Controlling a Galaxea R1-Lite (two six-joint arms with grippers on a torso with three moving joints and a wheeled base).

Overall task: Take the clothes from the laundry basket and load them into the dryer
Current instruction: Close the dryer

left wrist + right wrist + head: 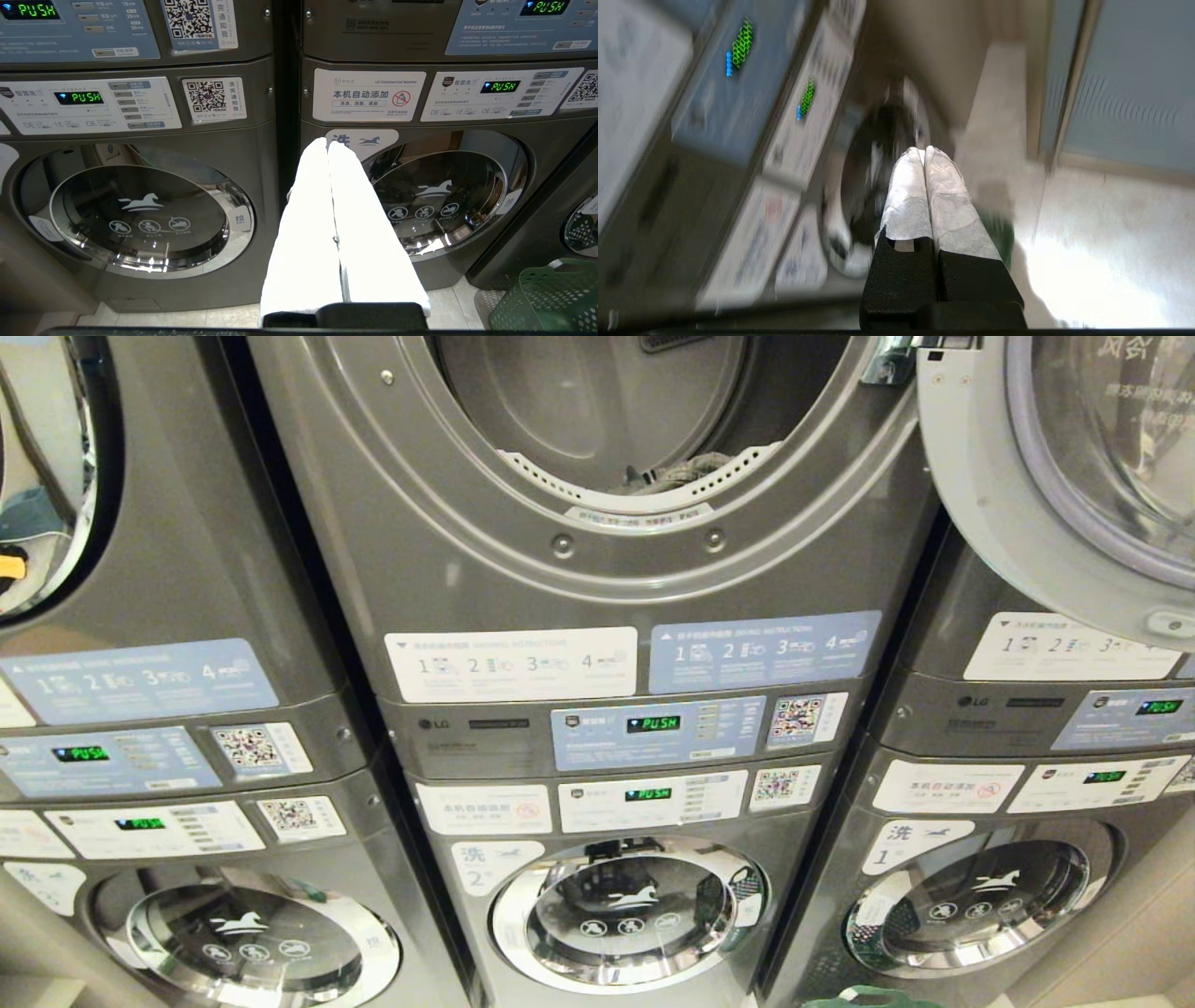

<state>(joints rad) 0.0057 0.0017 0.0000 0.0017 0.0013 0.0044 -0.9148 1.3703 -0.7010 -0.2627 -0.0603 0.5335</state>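
Although neither arm shows in the head view, the dryer [644, 439] stands with its door [1074, 467] swung open to the right, and a dark bundle of clothes [677, 474] already lies at the lip of the drum; the green rim of the laundry basket [864, 997] just shows at the bottom edge. From the left wrist, the left gripper [328, 144] points at the lower washer [444, 200], its white-covered fingers pressed together and holding nothing, with the basket on the floor off to one side. From the right wrist, the picture is smeared, the right gripper [923, 151] is likewise pressed shut and empty, and a green patch beyond it is probably the basket. Risk noted: a closed gripper arriving at the basket would push the clothes down rather than take them, and the open door overhangs the right-hand side, where a rising arm could strike it.
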